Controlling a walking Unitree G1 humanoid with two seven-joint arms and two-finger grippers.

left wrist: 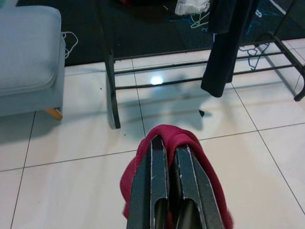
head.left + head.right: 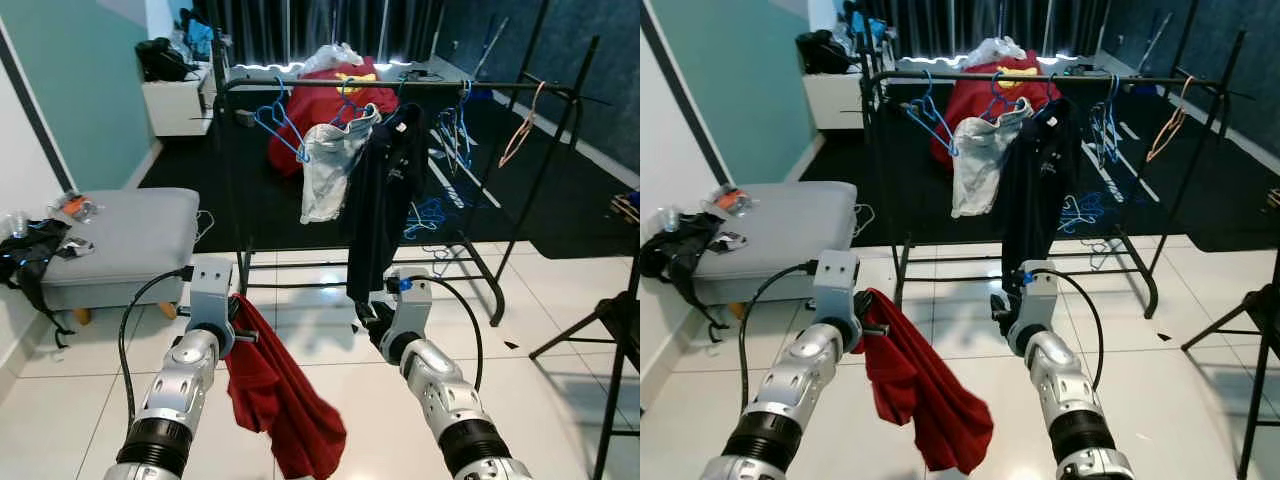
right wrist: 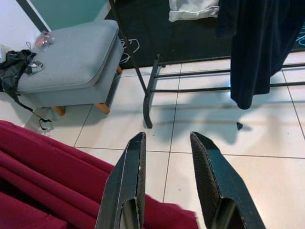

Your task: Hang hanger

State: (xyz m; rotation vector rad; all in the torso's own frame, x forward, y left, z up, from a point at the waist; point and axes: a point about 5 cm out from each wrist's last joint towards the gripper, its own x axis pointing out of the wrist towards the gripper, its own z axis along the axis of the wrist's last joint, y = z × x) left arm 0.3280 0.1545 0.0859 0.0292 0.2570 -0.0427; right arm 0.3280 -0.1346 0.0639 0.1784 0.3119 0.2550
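My left gripper (image 1: 167,143) is shut on a red garment (image 2: 275,395), which drapes over its fingers and hangs down toward the white tile floor between my arms. My right gripper (image 3: 167,138) is open and holds nothing, just right of the red cloth and low in front of the rack. Ahead stands a black clothes rack (image 2: 400,84). On its rail hang blue hangers (image 2: 280,120), a pale garment (image 2: 330,165) and a long black garment (image 2: 385,190). A pink hanger (image 2: 522,125) hangs at the rail's right end.
A grey ottoman (image 2: 130,235) stands at the left with a black bag (image 2: 35,255) and small items on it. Black tripod legs (image 2: 610,320) stand at the right. The rack's base bars (image 1: 112,100) run across the floor ahead.
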